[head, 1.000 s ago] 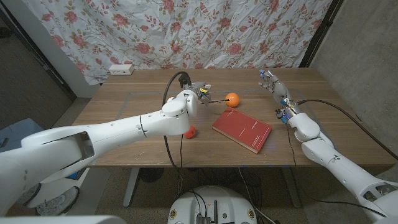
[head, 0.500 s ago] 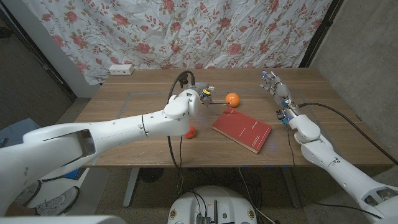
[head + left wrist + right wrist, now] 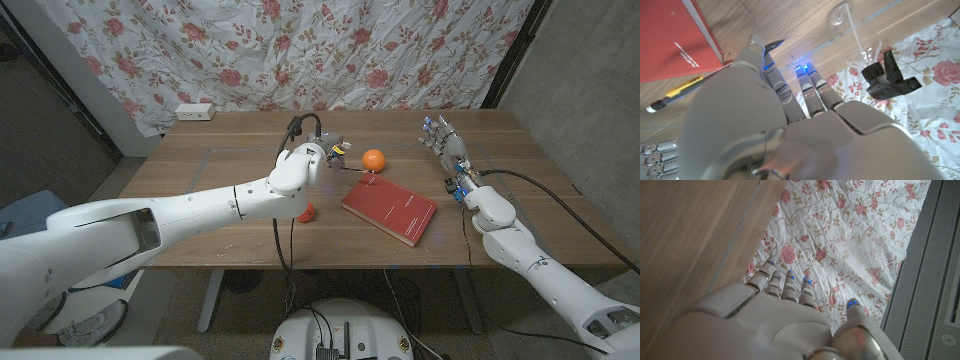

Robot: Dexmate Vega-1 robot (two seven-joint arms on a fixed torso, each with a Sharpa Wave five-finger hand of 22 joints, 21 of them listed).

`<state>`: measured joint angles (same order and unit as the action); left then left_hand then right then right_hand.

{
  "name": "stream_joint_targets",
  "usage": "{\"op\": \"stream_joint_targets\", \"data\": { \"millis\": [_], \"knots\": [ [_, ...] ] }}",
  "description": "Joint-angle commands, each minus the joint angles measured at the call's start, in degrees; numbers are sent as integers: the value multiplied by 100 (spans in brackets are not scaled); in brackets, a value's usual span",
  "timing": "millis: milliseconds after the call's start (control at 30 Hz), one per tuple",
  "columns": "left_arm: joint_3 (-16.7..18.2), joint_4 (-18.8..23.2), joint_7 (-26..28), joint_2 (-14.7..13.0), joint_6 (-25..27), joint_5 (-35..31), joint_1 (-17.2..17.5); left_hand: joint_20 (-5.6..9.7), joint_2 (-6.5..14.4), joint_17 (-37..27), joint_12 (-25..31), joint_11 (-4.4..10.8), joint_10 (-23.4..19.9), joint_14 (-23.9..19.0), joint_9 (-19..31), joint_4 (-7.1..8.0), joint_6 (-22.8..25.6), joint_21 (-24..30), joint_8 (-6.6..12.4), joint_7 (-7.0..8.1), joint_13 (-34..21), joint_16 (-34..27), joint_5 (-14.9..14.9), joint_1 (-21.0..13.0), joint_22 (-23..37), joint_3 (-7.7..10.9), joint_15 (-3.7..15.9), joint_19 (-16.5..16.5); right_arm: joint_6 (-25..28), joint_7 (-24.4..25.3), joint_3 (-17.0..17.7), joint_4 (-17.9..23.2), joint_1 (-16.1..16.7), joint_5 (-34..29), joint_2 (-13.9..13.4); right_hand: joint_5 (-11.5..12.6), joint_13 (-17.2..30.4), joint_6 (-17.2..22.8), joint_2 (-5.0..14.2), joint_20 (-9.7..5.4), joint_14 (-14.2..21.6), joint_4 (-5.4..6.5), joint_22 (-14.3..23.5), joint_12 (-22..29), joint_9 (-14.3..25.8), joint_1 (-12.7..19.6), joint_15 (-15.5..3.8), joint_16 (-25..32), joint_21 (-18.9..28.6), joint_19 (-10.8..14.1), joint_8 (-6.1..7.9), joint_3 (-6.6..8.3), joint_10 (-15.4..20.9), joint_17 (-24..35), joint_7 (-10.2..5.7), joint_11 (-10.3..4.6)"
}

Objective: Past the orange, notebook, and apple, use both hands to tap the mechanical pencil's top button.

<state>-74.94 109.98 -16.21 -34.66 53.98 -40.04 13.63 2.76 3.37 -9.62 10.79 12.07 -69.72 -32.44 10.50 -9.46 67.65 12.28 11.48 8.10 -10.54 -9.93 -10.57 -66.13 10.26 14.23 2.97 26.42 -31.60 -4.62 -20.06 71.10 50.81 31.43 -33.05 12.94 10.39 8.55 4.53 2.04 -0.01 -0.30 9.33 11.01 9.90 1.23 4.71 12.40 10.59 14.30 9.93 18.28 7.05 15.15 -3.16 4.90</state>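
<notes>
The wooden table [image 3: 200, 190] runs across the head view, with a flowered curtain [image 3: 300, 50] hanging behind its far edge. The left arm [image 3: 180, 215] reaches from the near left corner far over the table toward its middle, and the left hand [image 3: 328, 152] sits at the far middle, just left of the orange; from the left wrist view its fingers [image 3: 810, 90] lie side by side and nearly straight along the tabletop, holding the mechanical pencil. The right arm [image 3: 520, 240] comes in from the near right, and the right hand [image 3: 443, 138] stands near the far right of the table with its fingers [image 3: 785, 287] extended and slightly apart, empty. A red notebook [image 3: 390, 208] lies flat and angled at the table's middle, right of the left arm. The orange [image 3: 373, 159] rests just beyond the notebook's far corner. A small red apple [image 3: 307, 211] peeks out beside the left forearm, left of the notebook. The mechanical pencil [image 3: 675, 92], yellow with a dark tip end, is held in the left hand near the notebook's edge in the left wrist view. A white power strip [image 3: 195, 111] sits at the far left edge.
</notes>
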Motion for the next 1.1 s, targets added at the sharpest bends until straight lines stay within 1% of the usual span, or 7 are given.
{"op": "stream_joint_targets", "data": {
  "millis": [33,133,300,400,533,633,1100],
  "knots": [
    [228,-234,-449,179,-404,-728,261,473,50,-14,28,91,-133,-34,28,1,24,-15,30,38,-23,-38,-35,-25,14,-3,993,-12,399,-5,136,203,149,415,8,24,12,-68,87,-29,-83,15,19,-18,7,36,-5,-25,-4,-15,-23,46,-49,-3,161,-8],
    [308,-277,-543,221,-472,-890,350,476,50,-14,28,91,-133,-37,28,1,28,-15,31,42,-23,-38,-36,-25,14,-5,993,-13,491,47,165,246,191,463,6,24,10,-165,86,-39,-83,17,19,-20,6,42,-1,-27,-3,-18,-32,51,-58,-11,260,-13],
    [394,-384,-702,316,-594,-1196,462,475,52,-15,28,90,-134,-45,27,1,23,-16,29,40,-23,-41,-36,-25,13,-6,994,-16,603,74,192,258,223,509,-9,25,9,-200,89,-48,-81,21,18,-23,6,44,-9,-26,-2,-18,-27,54,-67,-15,285,-9],
    [514,-458,-774,382,-699,-1241,550,482,51,-15,28,90,-134,-51,26,0,28,-18,30,43,-23,-42,-37,-27,13,-7,995,-20,645,118,208,260,238,522,0,25,8,-201,91,-53,-64,24,18,-21,6,45,-25,-20,-1,-17,-17,57,-64,-17,284,-12],
    [596,-574,-825,482,-796,-1402,636,492,47,-16,28,91,-133,-59,25,-1,33,-23,31,47,-23,-43,-38,-27,12,-10,994,-31,621,182,237,211,249,566,87,26,7,-202,100,-56,-54,28,18,-15,6,47,-26,-16,0,-14,-7,63,-50,-20,276,-26],
    [595,-664,-900,550,-866,-1590,657,498,44,-16,27,90,-131,-65,25,-1,27,-30,28,61,-23,-44,-38,-25,11,-13,993,-48,634,169,242,183,247,597,111,27,7,-189,105,-66,-46,29,18,-10,5,51,-25,-15,4,-7,5,68,-38,-23,271,-35],
    [850,-934,-1012,842,-1130,-1925,877,489,39,-14,26,90,-124,-64,25,-1,-4,-35,14,59,-23,-36,-43,-25,9,-21,995,-64,714,247,254,152,266,567,102,25,6,-130,112,-71,-21,44,18,2,5,47,-55,-5,5,-4,45,75,-2,-28,248,-64]
  ]
}}
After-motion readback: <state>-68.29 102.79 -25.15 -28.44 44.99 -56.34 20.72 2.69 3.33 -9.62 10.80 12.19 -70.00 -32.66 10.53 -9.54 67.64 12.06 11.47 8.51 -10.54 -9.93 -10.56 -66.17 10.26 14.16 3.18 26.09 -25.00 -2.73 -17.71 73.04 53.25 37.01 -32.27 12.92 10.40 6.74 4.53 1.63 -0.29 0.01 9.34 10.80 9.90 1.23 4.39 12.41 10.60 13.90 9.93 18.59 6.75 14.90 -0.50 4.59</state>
